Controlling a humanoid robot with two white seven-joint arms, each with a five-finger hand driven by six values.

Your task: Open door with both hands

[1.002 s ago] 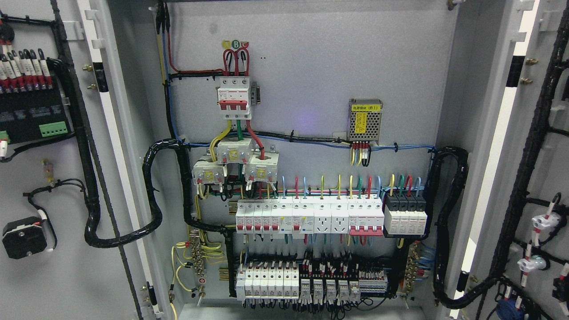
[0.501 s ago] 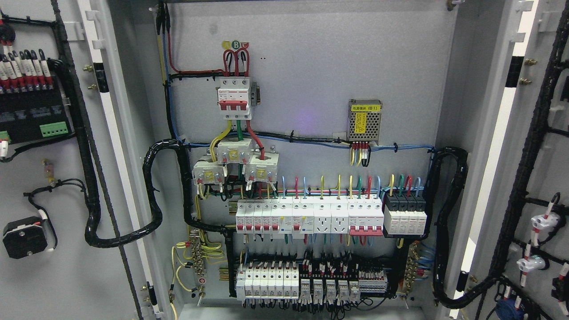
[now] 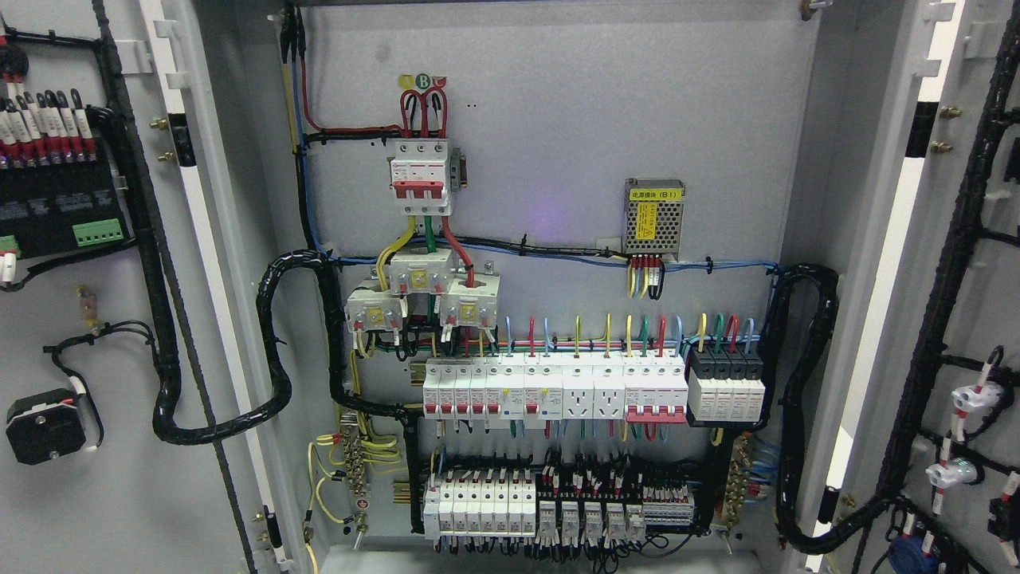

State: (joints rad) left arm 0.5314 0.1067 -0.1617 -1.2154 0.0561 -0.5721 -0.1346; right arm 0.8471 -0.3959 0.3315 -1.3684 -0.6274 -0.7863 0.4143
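Neither robot hand was anywhere in the frame, so I could not tell whether the fingers were apart or together

The grey metal electrical cabinet (image 3: 558, 127) stood wide open in front of me. Its left grey steel door (image 3: 96, 494) was swung out to the left edge of the frame, inner face showing, and its right grey steel door (image 3: 972, 199) was swung out to the right edge the same way

On the back panel, in the upper middle, sat a white three-pole main breaker with a red toggle bar (image 3: 419, 174), with red looped wires rising from its top. To the right of it, well apart, was a small perforated metal power supply with a yellow label (image 3: 653, 215). Below the breaker, three white block-shaped current transformers (image 3: 422, 295) clustered together. Across the lower middle ran a row of white miniature breakers and sockets (image 3: 558, 391), ending at the right in a black-topped module (image 3: 727, 387). Lower still, another row of white breakers and black relay terminals (image 3: 558, 506) sat near the bottom edge

A thick black corrugated cable loom (image 3: 271, 359) looped from the left door into the cabinet, and another black loom (image 3: 805, 399) curved down the right side toward the right door. On the left door, a black terminal board with red-tipped connectors (image 3: 56, 183) sat at the upper left, and a black square device (image 3: 44, 426) lower down
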